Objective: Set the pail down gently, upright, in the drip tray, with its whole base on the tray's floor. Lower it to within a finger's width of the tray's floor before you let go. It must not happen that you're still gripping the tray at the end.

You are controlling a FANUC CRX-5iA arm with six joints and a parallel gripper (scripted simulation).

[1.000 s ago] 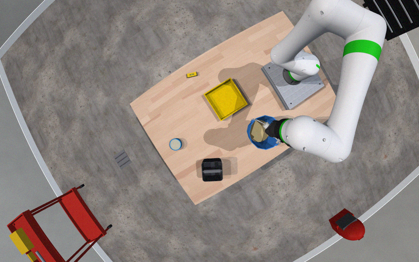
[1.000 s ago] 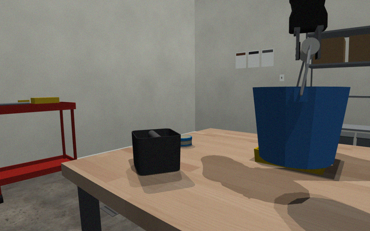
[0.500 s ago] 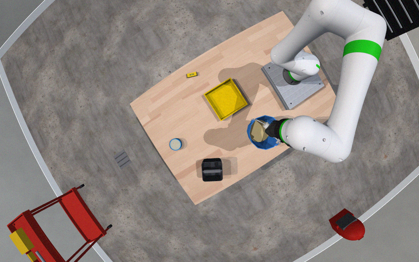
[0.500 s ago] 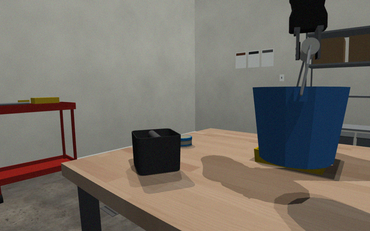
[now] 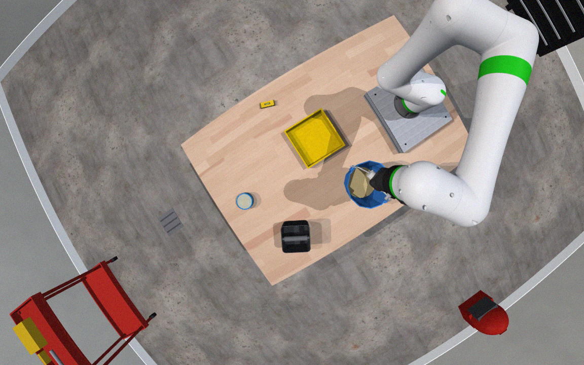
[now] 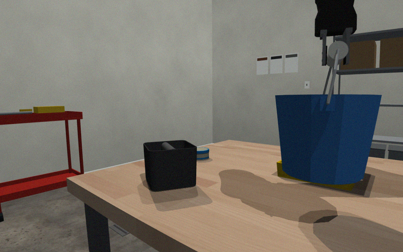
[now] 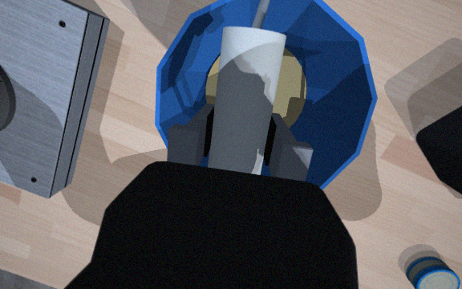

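Note:
The blue pail (image 5: 367, 202) (image 6: 325, 138) (image 7: 335, 76) hangs upright above the table, with tan material inside. My gripper (image 6: 336, 59) (image 7: 240, 125) is shut on the pail's light grey handle grip (image 6: 338, 49) (image 7: 245, 92), one finger on each side. The yellow drip tray (image 5: 314, 136) (image 6: 280, 169) lies on the table, with nothing in it. In the top view the pail is to the lower right of the tray, not over it. In the exterior view the pail hides most of the tray. The tray is not in the wrist view.
A black open box (image 5: 295, 245) (image 6: 170, 170) with a bar across it stands on the pail's side of the table. A round blue-rimmed tin (image 5: 244, 201) (image 6: 203, 153) (image 7: 437, 279) stands near one end. A small yellow level (image 5: 267, 104) lies beyond the tray. The arm's metal base plate (image 5: 409, 134) (image 7: 42, 80) is near the pail.

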